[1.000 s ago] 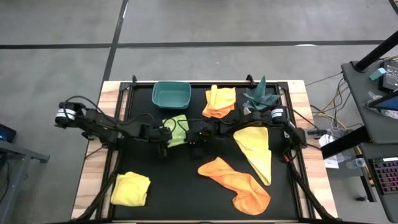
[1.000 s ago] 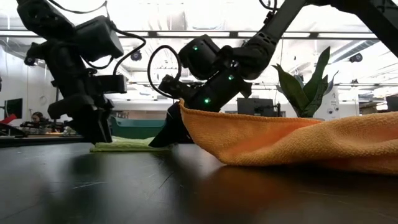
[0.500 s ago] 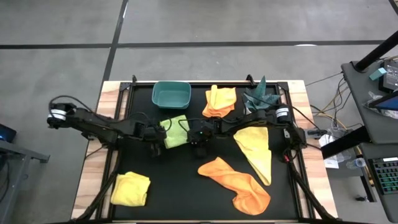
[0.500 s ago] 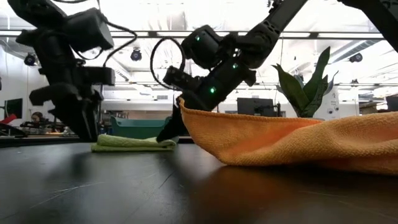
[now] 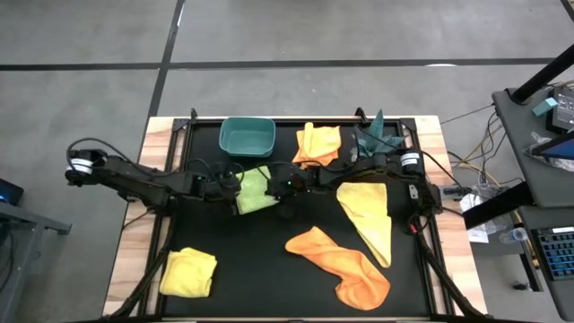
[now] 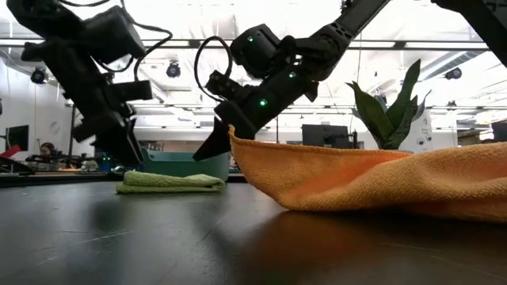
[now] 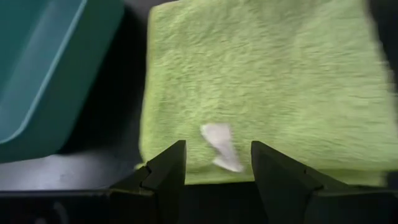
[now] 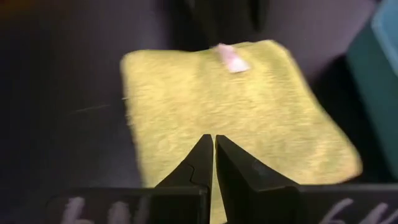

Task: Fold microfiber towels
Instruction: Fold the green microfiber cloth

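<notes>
From above, you saw the lime green towel (image 5: 254,189) folded near the tabletop's far edge, just in front of the teal bin (image 5: 247,135), with the left gripper (image 5: 235,184) at its left side and the right gripper (image 5: 280,187) at its right; in the low view, both hung above the towel, neither touching it. Your left wrist view showed its fingers (image 7: 163,171) apart, holding nothing, over the towel's edge; your right wrist view showed its fingers (image 8: 198,163) pressed together, empty.

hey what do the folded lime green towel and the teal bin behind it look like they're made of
Folded lime green towel: soft, napped cloth, likely microfiber; fuzzy matte pile, with a small white tag.
Teal bin: probably plastic; smooth, even walls with a slight sheen and rounded corners.
</notes>
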